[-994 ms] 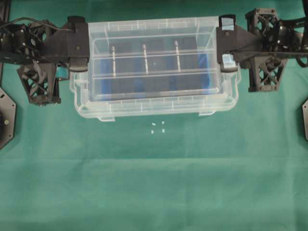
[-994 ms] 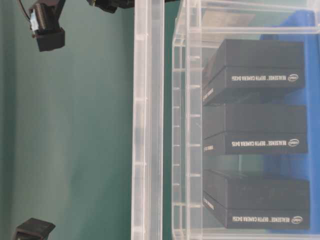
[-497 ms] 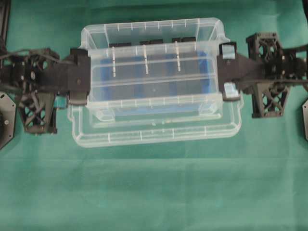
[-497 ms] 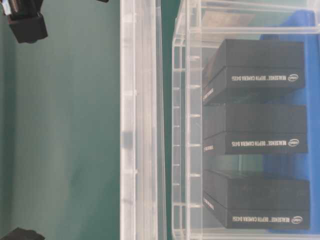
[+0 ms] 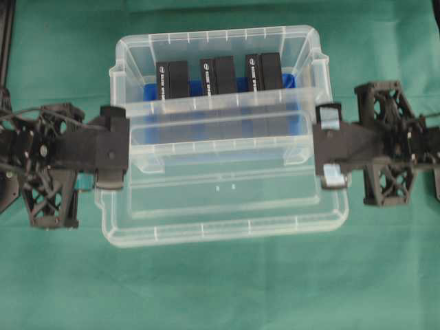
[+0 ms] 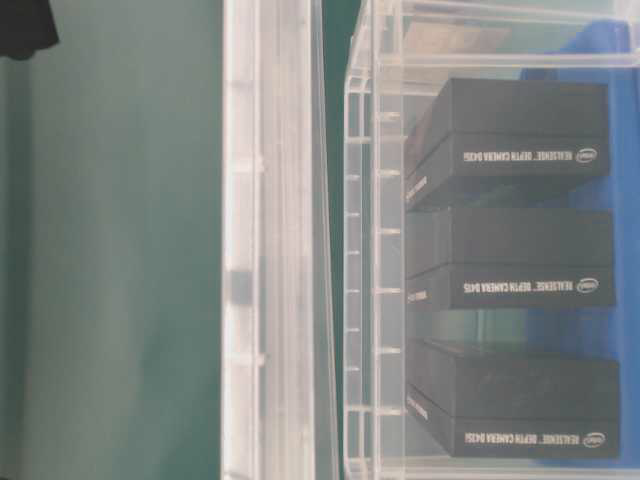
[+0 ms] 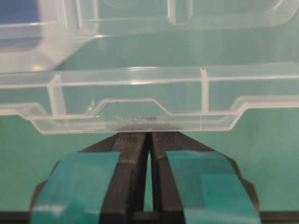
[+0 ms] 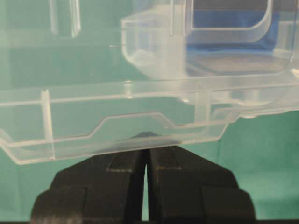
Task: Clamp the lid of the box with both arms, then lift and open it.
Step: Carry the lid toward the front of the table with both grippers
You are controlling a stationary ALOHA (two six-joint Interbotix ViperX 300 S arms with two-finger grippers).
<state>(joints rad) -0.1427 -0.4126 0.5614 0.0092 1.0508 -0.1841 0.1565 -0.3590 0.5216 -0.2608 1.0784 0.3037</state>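
Both grippers, left gripper (image 7: 149, 140) and right gripper (image 8: 145, 154), are pinching the lid (image 5: 223, 206) by its end tabs; uneven pulling risks it slipping free.

cloth (image 5: 220, 289): green, covering the table | strut (image 5: 7, 38): black, standing at the far-left edge

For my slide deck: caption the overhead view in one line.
Both hands, left and right, clamp the clear lid by its ends, holding it offset from the box of three black blocks.

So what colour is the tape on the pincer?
Teal, on the left pincer; the left wrist view shows it best.
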